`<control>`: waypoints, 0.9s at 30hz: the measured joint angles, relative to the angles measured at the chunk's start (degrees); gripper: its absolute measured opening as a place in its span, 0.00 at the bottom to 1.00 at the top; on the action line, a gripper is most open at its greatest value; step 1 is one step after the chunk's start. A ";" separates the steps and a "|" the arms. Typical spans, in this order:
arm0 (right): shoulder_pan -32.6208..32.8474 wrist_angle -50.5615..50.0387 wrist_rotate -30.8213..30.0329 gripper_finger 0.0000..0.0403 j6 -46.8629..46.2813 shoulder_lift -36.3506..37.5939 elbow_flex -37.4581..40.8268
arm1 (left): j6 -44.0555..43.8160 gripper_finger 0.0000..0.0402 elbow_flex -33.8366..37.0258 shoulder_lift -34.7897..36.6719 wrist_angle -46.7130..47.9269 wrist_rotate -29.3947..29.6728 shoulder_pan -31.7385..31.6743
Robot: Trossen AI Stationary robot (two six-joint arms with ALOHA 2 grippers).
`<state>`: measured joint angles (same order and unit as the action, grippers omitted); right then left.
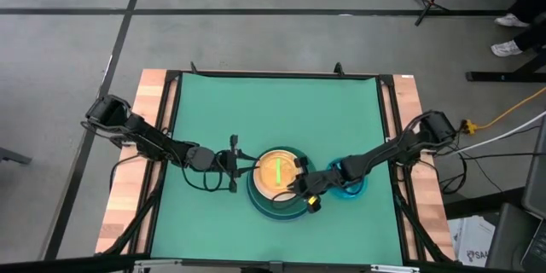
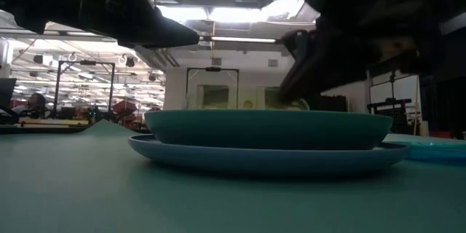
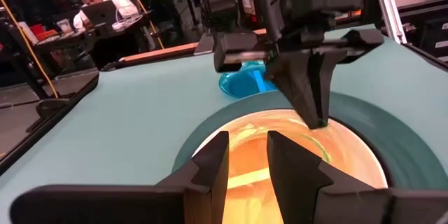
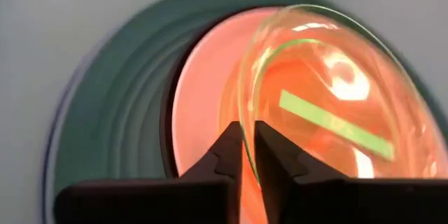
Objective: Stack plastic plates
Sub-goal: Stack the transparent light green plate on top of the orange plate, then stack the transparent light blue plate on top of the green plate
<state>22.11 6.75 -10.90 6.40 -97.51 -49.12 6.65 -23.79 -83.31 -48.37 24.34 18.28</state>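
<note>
A stack stands at the table's near middle: a large light blue plate (image 2: 269, 157) at the bottom, a dark teal plate (image 1: 260, 200) on it, then a white one and a translucent orange plate (image 3: 245, 164). On top lies a clear greenish plate (image 4: 329, 91). My right gripper (image 1: 300, 188) is over the stack's right side, shut on that plate. My left gripper (image 1: 246, 169) hovers at the stack's left edge, its fingers (image 3: 213, 164) a little apart, touching nothing. A cyan plate (image 1: 351, 189) lies flat on the mat under the right arm. My right gripper pinches the greenish plate's rim (image 4: 246, 143) between its two fingers, on the plate's right side. The fingers (image 3: 315, 94) come from above, pointing down, one inside the rim and one outside. The plate sits tilted, the held edge raised and the opposite edge down in the stack.
The green mat (image 1: 273, 111) has free room on the far half and at the left. A dark frame and wooden edges (image 1: 158, 119) border it. A person sits at a desk (image 3: 105, 7) in the room behind the table.
</note>
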 joint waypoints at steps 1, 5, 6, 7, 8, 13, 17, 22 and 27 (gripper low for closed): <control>0.00 -0.16 -0.02 0.09 -0.47 -0.35 0.02 | 0.01 0.23 0.00 0.00 -0.03 0.00 0.00; 0.00 0.34 0.02 0.19 -2.07 -1.07 0.02 | 0.01 0.23 0.00 0.00 -0.08 0.00 0.00; 0.00 0.32 0.00 0.21 -2.28 -1.07 0.02 | -0.01 0.23 0.00 0.00 -0.12 0.00 0.00; 0.00 0.47 -0.02 0.23 -2.38 -1.07 0.02 | 0.01 0.23 0.00 0.00 -0.10 0.00 0.00; 0.00 0.50 0.00 0.25 -2.55 -1.05 0.02 | 0.01 0.23 0.00 0.00 -0.08 0.00 0.00; 0.02 -2.85 0.20 0.30 -2.63 1.86 -0.88 | -0.02 0.23 0.00 0.00 -0.10 -0.02 0.00; 0.07 -13.83 1.77 0.30 -7.88 5.95 -4.58 | -0.04 0.23 0.00 0.00 -0.10 -0.02 0.00; 1.56 -26.80 3.96 0.29 -17.04 9.57 -6.78 | -0.08 0.23 0.00 0.00 -0.10 -0.23 0.00; 5.89 -35.17 3.10 0.29 -26.28 10.77 -6.82 | -0.09 0.23 0.02 0.00 -0.09 -0.24 0.00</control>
<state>28.00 -28.42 -7.80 -19.88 -86.74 -55.94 6.55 -23.78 -83.31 -48.46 24.10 18.28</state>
